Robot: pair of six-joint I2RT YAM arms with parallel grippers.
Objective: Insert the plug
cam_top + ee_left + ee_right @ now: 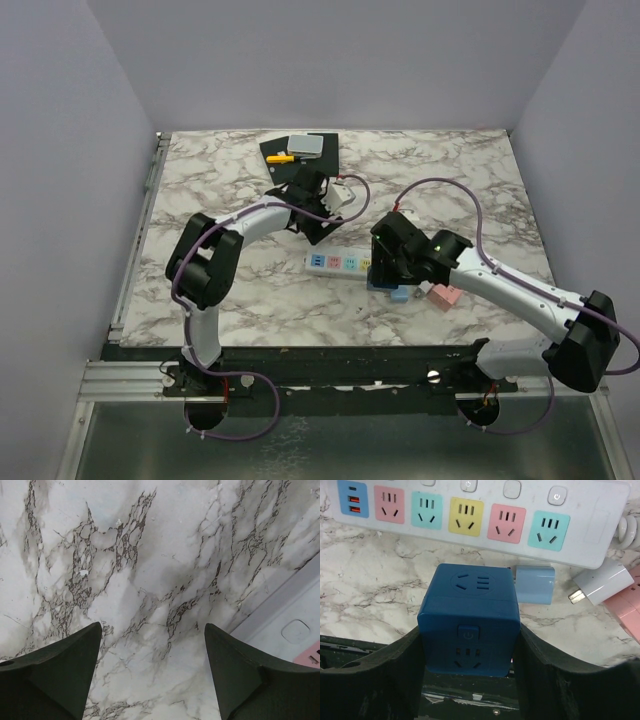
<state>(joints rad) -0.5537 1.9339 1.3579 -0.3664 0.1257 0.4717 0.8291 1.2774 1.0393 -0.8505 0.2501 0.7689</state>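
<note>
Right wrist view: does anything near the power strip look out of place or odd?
Nothing is damaged or spilled. The white plug lies loose on its side by the power strip, near a light blue adapter, and every strip socket in view is empty. The right claw grips a blue cube.

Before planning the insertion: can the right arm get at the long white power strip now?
Probably yes. The right end effector, shut on the blue plastic cube adapter, sits just before the power strip with only bare marble between; the small pale-blue plug lies aside.
</note>
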